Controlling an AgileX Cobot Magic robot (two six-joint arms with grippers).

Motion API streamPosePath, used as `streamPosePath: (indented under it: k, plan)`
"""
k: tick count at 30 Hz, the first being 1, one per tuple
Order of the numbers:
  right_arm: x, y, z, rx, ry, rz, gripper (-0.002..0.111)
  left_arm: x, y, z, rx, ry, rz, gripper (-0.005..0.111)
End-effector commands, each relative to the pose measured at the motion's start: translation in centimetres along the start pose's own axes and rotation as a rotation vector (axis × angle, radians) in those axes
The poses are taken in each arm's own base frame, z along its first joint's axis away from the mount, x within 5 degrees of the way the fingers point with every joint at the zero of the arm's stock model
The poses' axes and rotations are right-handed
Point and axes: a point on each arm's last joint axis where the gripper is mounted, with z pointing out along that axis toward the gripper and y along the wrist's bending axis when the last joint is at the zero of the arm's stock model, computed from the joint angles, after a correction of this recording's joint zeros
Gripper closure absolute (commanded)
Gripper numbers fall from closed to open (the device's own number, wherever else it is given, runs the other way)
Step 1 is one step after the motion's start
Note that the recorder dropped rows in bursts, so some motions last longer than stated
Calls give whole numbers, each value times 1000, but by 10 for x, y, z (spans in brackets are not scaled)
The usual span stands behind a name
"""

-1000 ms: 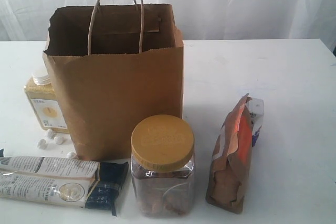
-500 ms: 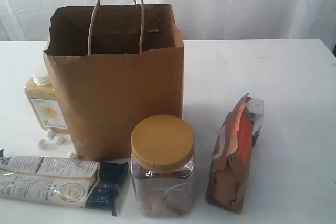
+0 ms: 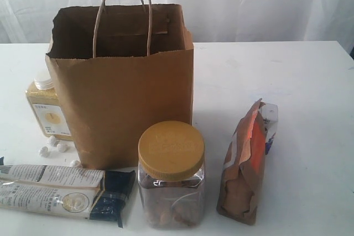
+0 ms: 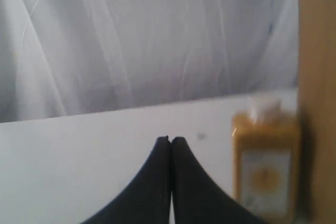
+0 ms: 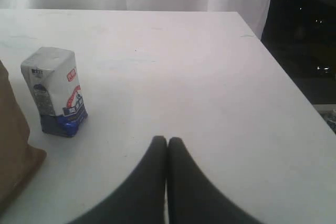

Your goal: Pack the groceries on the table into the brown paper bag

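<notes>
Standing apart from the right end effector (image 5: 167, 139): small white-blue carton (image 5: 55, 90)

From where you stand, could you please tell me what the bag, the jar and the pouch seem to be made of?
The brown paper bag looks like matte kraft paper: creased walls, ragged rim. The clear jar is see-through and glossy, likely plastic, possibly glass; its yellow lid seems matte moulded plastic with raised lettering. The brown-orange pouch is crinkled, probably paper or laminated film.

Bag (image 3: 127, 87) mid-counter (image 3: 298, 81); bottle (image 3: 48, 113) left, jar (image 3: 171, 178) and twin packet (image 3: 61, 190) before it, pouch (image 3: 242, 169) right, carton (image 3: 270, 119) behind pouch.
</notes>
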Motion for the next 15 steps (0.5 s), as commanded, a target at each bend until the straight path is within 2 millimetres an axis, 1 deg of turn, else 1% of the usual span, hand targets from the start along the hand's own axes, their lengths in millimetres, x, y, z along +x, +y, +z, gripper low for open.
streamPosePath:
  k: [1,2,4,7,9,12,14,15]
  plan:
    - [0,-1,0,10,-6,-16,108,-26,-3,-4,92,-284,-409,107]
    - [0,-1,0,10,-6,-16,108,-30,-3,-6,110,-326,-428,107]
    - [0,-1,0,10,-6,-16,108,-36,-2,-8,109,-398,-410,107]
    - [0,-1,0,10,-6,-16,108,-33,5,-6,6,-384,-365,107]
    - [0,-1,0,9,-6,-13,108,-27,12,-2,-84,-318,-334,107]
    - [0,-1,0,9,-6,-13,108,-10,20,8,-200,-118,-362,107]
    - [0,-1,0,9,-4,-14,108,2,26,15,-294,-13,-524,107]
    - [0,-1,0,9,-4,-14,108,6,28,17,-338,11,-599,107]
